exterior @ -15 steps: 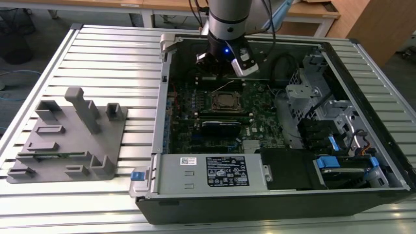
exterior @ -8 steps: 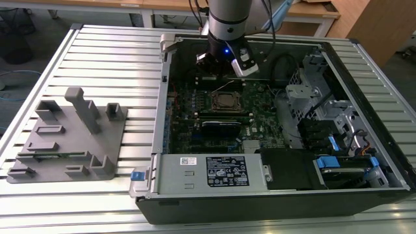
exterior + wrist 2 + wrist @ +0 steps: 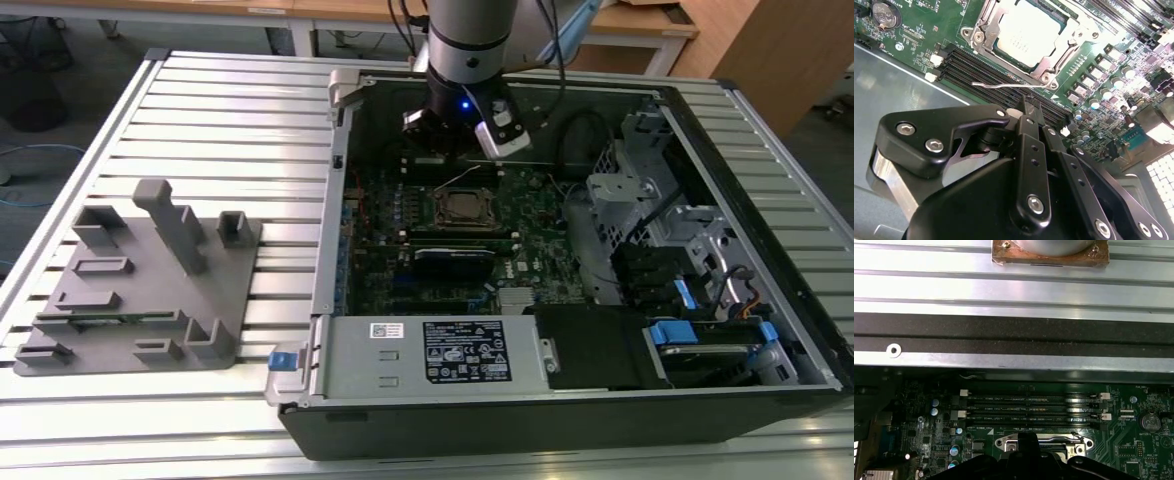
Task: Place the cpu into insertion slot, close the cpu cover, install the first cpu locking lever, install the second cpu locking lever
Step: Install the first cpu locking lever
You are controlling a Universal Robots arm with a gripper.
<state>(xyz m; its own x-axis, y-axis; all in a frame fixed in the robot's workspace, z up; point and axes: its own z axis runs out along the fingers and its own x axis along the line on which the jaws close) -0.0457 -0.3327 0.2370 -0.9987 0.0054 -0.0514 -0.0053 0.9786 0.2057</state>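
Beside the cpu (image 3: 1026, 30), cover (image 3: 1054, 61) down, the empty gripper (image 3: 1024, 106) is hovering at a free lever (image 3: 1004, 85), closed as if for pushing.

The cpu (image 3: 1026, 31) is faced in pale matt metal and is framed by the bright silver metal of the cpu cover (image 3: 1059, 50). The gripper (image 3: 1026, 107) is finished in matt black.

The arm (image 3: 467, 35) is seen standing near vertical in the exterior view, a silver tube over a black wrist (image 3: 461, 100) on which a blue light (image 3: 465, 103) is lit. The gripper (image 3: 454, 150) is pointed downward below the wrist. In the second wrist view the gripper (image 3: 1025, 107) is seen from behind, its black fingers (image 3: 1030, 150) drawn together at the tips.
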